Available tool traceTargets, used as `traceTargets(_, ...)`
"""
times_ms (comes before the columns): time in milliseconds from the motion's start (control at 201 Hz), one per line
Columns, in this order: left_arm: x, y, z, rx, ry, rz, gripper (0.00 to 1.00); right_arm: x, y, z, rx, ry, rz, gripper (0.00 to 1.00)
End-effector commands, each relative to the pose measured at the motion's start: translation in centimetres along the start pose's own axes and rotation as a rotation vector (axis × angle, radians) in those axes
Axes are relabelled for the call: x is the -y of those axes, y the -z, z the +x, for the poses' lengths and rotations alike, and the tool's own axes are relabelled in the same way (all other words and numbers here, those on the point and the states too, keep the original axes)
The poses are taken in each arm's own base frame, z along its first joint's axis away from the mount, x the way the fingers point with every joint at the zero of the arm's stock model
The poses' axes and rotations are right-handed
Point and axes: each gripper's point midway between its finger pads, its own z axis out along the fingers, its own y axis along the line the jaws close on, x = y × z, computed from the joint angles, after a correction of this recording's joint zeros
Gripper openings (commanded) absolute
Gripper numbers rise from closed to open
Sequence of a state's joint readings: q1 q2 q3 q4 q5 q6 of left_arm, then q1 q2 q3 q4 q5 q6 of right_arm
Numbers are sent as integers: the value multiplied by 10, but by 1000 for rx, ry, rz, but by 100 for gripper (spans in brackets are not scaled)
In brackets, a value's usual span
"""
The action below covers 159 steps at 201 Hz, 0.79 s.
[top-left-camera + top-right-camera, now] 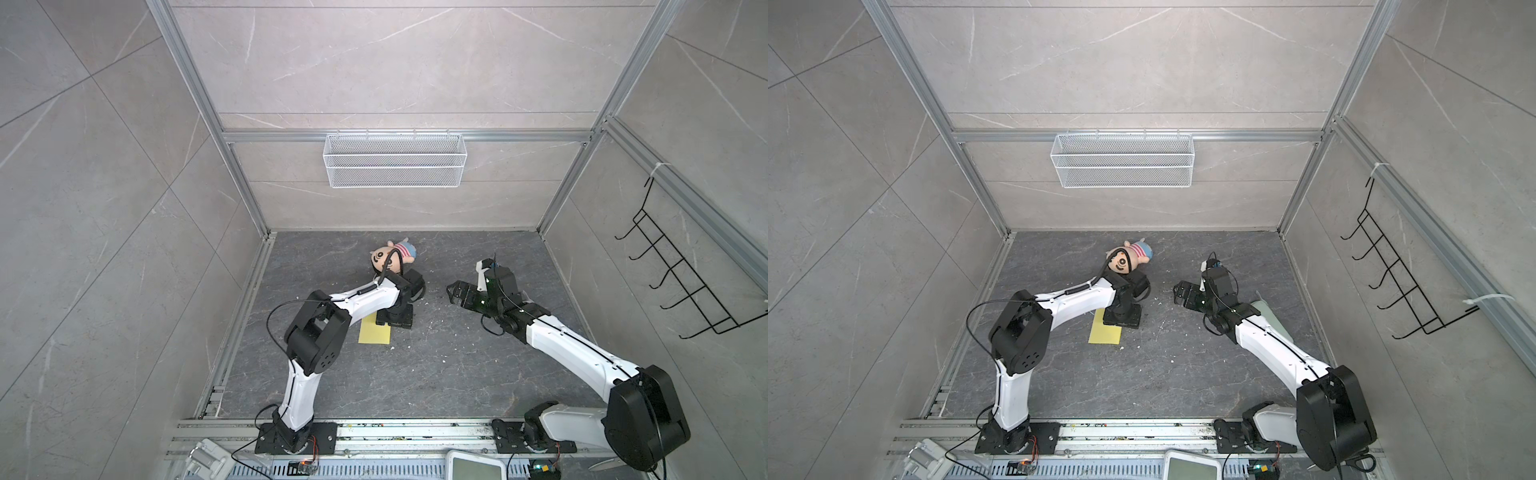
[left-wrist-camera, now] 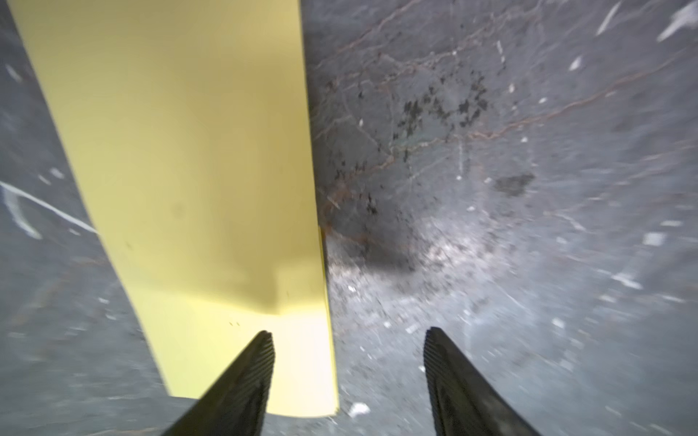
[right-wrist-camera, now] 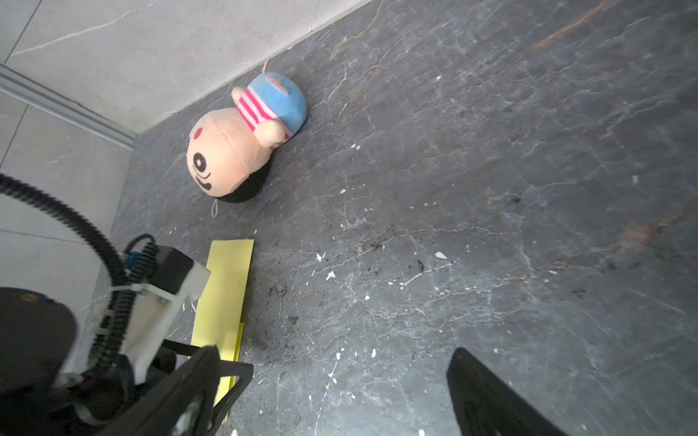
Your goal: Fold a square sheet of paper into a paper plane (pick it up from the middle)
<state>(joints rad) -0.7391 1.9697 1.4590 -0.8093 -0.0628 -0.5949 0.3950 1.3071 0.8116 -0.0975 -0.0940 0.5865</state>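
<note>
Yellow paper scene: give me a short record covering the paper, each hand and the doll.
paper: folded to a narrow rectangle, flat on the table
left hand: open, low over one end of the paper
right hand: open, empty, apart to the paper's right
doll: lying on the table, beyond the paper
</note>
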Motion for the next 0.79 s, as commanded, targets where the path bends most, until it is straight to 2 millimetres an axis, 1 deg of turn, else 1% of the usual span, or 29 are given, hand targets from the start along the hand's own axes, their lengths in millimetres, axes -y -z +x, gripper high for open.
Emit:
traceTargets(0,15,51,-26,118,87,326,76,-28,-16,26,-109,34,-86,94)
traceTargets(40,4,58,-30,143,126,356,79,-42,-23,38,-148,54,-107,93)
traceTargets(80,-13,60,-30,163,171,359,82,-56,-31,51,-192,65,-131,92)
traceTargets(184,-69,61,-27,212,317,324,86,-94,-52,85,-292,70,-208,89)
traceTargets(244,-100,61,-21,239,395,292,88,-115,-62,103,-349,76,-249,87)
traceTargets(249,-102,61,-20,242,402,287,88,-119,-64,105,-355,78,-255,87)
traceTargets(289,-122,62,-15,261,450,255,89,-131,-69,117,-387,86,-276,86)
traceTargets(348,-145,66,-9,292,497,216,91,-152,-77,133,-434,107,-316,84)
traceTargets(373,-152,68,-6,302,512,201,92,-160,-80,140,-458,116,-328,84)
traceTargets(388,-157,69,-5,309,522,194,93,-166,-83,141,-464,122,-336,83)
traceTargets(393,-158,70,-4,311,524,193,93,-166,-84,145,-474,125,-334,83)
traceTargets(403,-161,71,-4,316,531,188,93,-169,-85,147,-483,130,-340,83)
traceTargets(463,-170,75,1,334,549,186,94,-180,-97,163,-536,162,-348,81)
traceTargets(493,-173,79,1,350,554,192,95,-181,-104,170,-559,170,-341,80)
traceTargets(553,-179,83,3,373,567,187,95,-184,-115,179,-586,174,-343,77)
traceTargets(677,-182,87,4,384,574,193,96,-182,-127,186,-616,179,-326,77)
traceTargets(787,-180,86,2,377,567,205,96,-174,-128,189,-625,202,-294,77)
